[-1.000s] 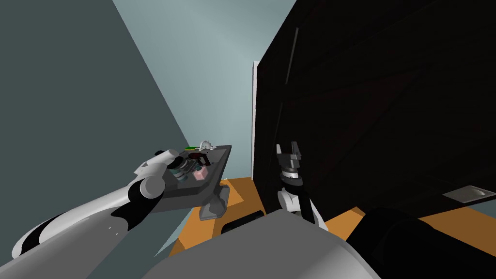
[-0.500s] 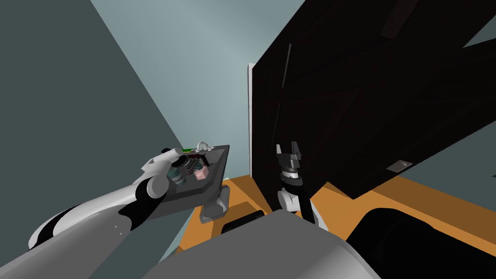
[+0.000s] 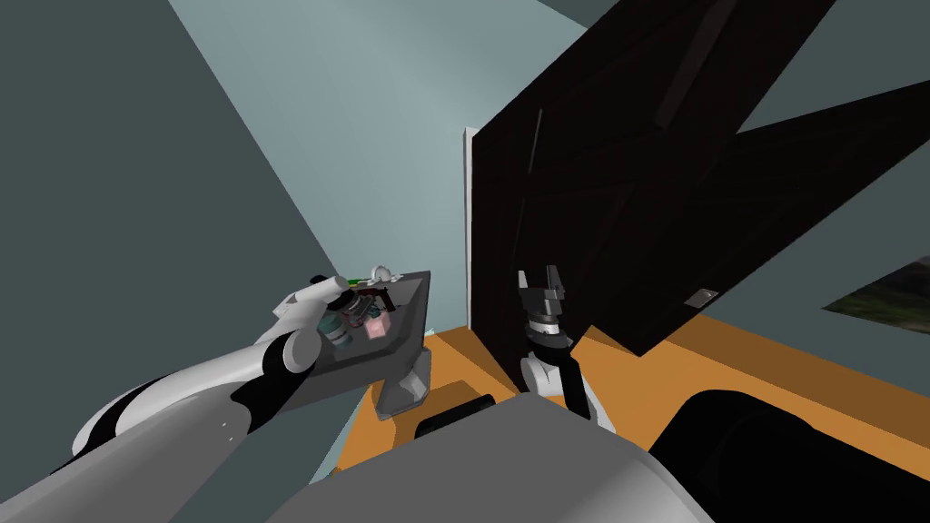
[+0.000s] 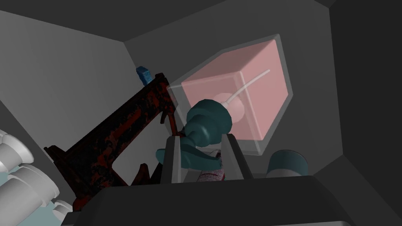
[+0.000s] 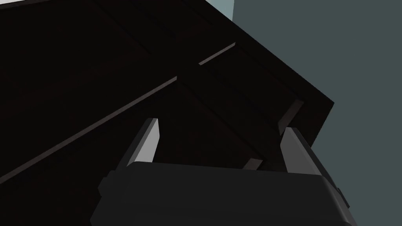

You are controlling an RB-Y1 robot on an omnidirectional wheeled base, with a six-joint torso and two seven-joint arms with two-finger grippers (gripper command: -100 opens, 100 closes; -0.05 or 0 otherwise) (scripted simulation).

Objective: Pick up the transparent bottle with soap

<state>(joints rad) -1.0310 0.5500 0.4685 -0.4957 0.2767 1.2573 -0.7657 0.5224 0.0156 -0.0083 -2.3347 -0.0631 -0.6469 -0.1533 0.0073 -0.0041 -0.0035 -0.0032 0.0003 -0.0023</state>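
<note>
Left of centre in the head view, the grey basin [image 3: 410,304] holds the transparent bottle [image 4: 251,86] of pink soap, a red-black frame [image 4: 114,129] and a teal-topped container [image 4: 288,163]. The bottle's long axis runs away from the left claw [image 4: 200,138], which is pinched narrow on its teal pump [image 4: 206,123]. Mid-frame, the right claw [image 3: 541,280] gapes wide, holding nothing.

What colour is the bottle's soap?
The bottle holds pink soap; left wrist view shows it best.

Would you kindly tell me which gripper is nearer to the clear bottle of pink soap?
Left. The left gripper is shut on the teal pump of the soap bottle, inside the grey basin; the right gripper stands open well aside, facing a dark panelled surface.
</note>
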